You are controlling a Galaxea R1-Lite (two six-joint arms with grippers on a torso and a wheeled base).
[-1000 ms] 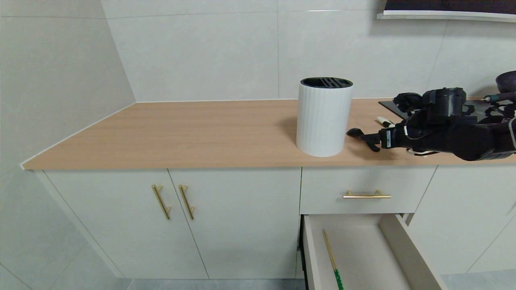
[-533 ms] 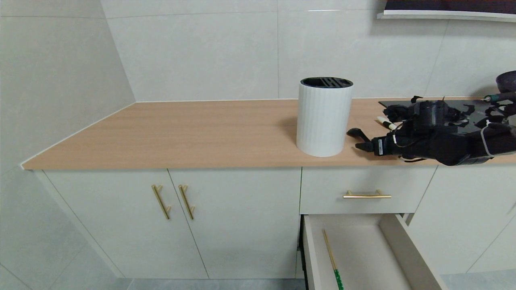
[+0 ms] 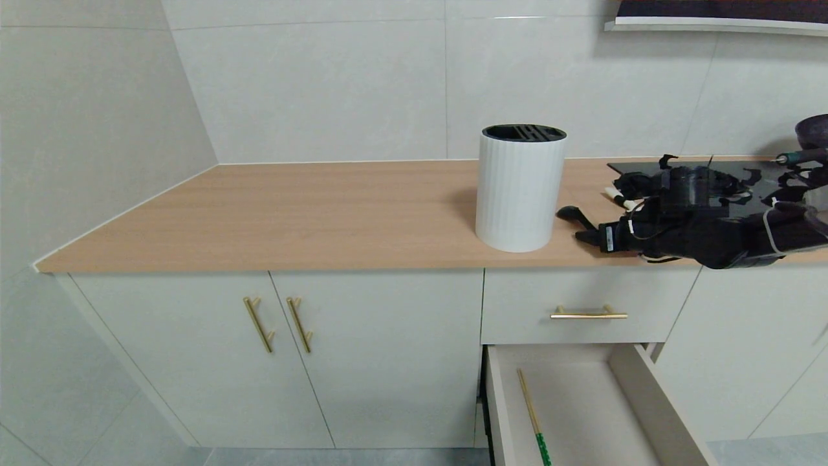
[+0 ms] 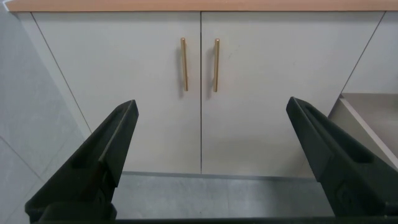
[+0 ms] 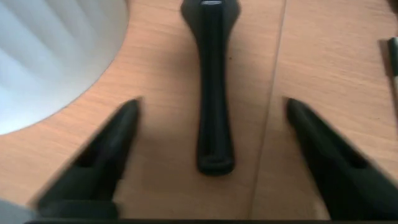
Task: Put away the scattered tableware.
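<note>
A black utensil (image 3: 569, 213) lies on the wooden counter (image 3: 323, 207) just right of the white ribbed holder (image 3: 519, 188). My right gripper (image 3: 587, 233) hangs low over the counter, open, at the utensil's handle end. In the right wrist view the utensil's handle (image 5: 213, 93) lies on the wood between the two spread fingers of the right gripper (image 5: 212, 107), and the holder (image 5: 56, 50) is close beside it. A small white and black stick (image 3: 618, 196) lies behind the gripper. My left gripper (image 4: 211, 107) is open, facing the cabinet doors (image 4: 199, 93).
Below the counter a drawer (image 3: 582, 401) stands pulled out, with a green-tipped pair of chopsticks (image 3: 532, 409) along its left side. A closed drawer with a gold handle (image 3: 588, 315) sits above it. A black cooktop (image 3: 763, 178) and a dark pot (image 3: 814, 129) are at the far right.
My right wrist has dropped toward the counter and levelled out, bringing the open fingers down around the utensil's handle. The utensil and holder have not moved.
</note>
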